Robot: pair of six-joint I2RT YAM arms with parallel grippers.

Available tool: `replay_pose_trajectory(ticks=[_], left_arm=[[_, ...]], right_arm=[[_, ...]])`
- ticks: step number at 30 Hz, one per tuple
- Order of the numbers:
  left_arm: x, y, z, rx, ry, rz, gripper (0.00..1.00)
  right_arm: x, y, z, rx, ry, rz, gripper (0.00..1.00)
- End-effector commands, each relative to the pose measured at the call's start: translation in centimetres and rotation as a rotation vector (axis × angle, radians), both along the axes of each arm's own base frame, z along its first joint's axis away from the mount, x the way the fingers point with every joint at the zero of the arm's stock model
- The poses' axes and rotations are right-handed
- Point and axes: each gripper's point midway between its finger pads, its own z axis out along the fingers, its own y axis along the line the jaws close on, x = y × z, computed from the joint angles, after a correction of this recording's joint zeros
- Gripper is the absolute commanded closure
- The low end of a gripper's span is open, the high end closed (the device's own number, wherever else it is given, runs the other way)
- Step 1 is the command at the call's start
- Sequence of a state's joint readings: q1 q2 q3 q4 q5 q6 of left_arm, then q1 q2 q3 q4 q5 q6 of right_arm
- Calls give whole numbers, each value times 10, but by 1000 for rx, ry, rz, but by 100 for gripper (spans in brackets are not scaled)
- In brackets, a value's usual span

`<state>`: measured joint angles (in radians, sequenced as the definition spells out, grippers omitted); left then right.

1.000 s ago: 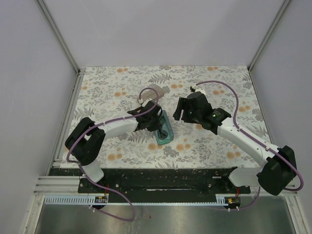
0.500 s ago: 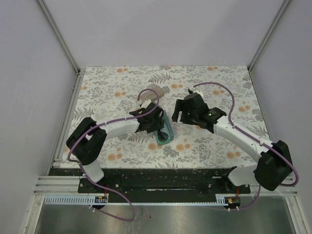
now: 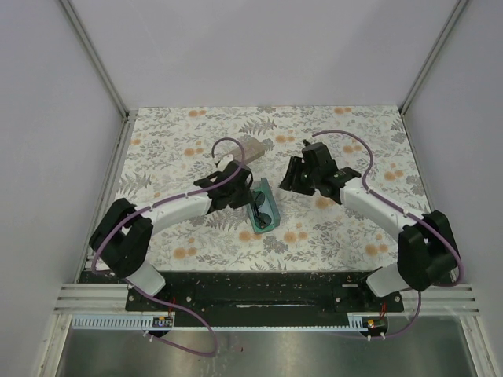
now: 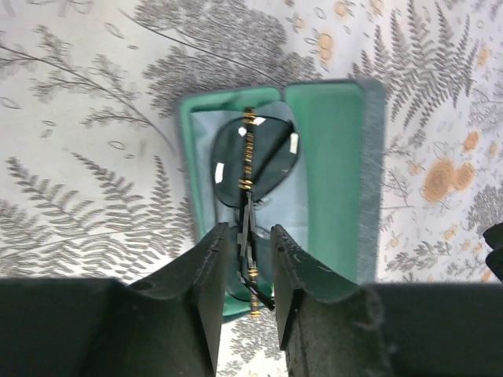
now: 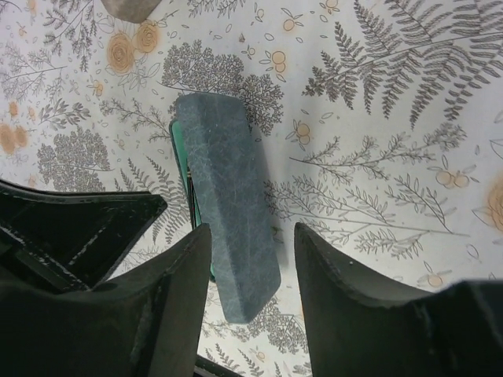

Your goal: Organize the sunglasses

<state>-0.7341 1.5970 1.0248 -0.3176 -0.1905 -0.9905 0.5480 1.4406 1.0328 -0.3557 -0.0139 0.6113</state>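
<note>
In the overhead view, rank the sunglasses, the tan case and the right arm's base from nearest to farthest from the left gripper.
1. sunglasses, in the open case, at the left gripper.
2. tan case, toward the back.
3. right arm's base, far right, near edge.

Sunglasses (image 4: 267,157) glossy-lensed, case (image 5: 226,204) matt grainy outside, tablecloth (image 3: 173,133) matt printed
</note>
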Motion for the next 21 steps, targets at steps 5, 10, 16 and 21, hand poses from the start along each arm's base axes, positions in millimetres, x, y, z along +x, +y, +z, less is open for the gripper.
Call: replay_pose_trajectory(ticks=[5, 10, 16, 21], left_arm=[[10, 21, -8, -80, -3, -20, 84], [12, 15, -23, -94, 29, -50, 87], [17, 13, -42, -76, 56, -51, 97], [15, 14, -57, -66, 79, -45, 100]], right_arm=[[3, 41, -26, 154, 75, 195, 54], [-2, 53, -40, 196, 123, 244, 61], [-7, 56, -48, 214, 149, 263, 72], [-10, 57, -54, 213, 166, 275, 85]])
